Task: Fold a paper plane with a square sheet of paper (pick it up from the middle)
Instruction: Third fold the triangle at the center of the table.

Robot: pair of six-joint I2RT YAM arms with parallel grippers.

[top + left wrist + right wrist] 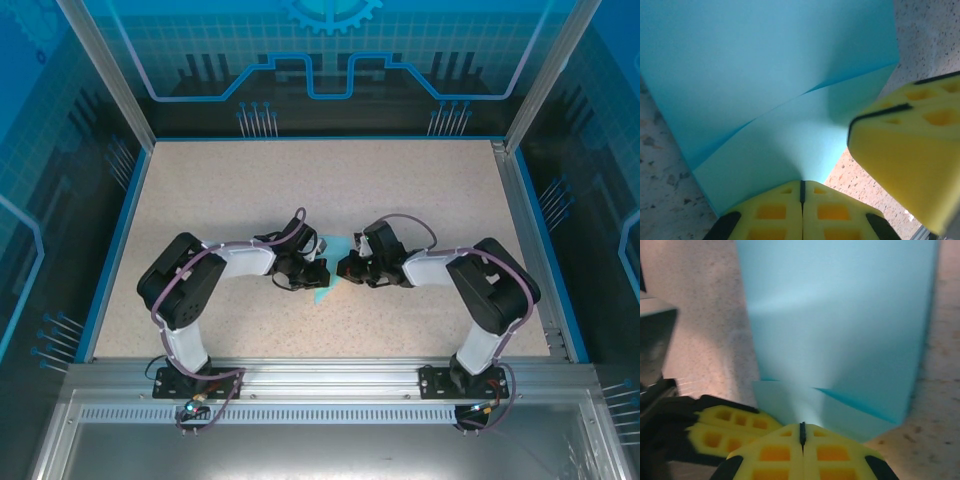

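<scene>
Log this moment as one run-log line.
left gripper: shut on cyan paper | right gripper: shut on cyan paper | paper state: creased | location: middle of table

Speckled beige table (330, 180), blue trim (108, 250) along L, R and far edges. Alu posts (105, 70) at far corners. Behind: glossy back panel (330, 60) w/ blue circuit lines, grid, gear emblem (332, 12) at top. Slotted alu rail (330, 378) across near edge, grey metal sheet (320, 450) below. Bright, even light.
</scene>
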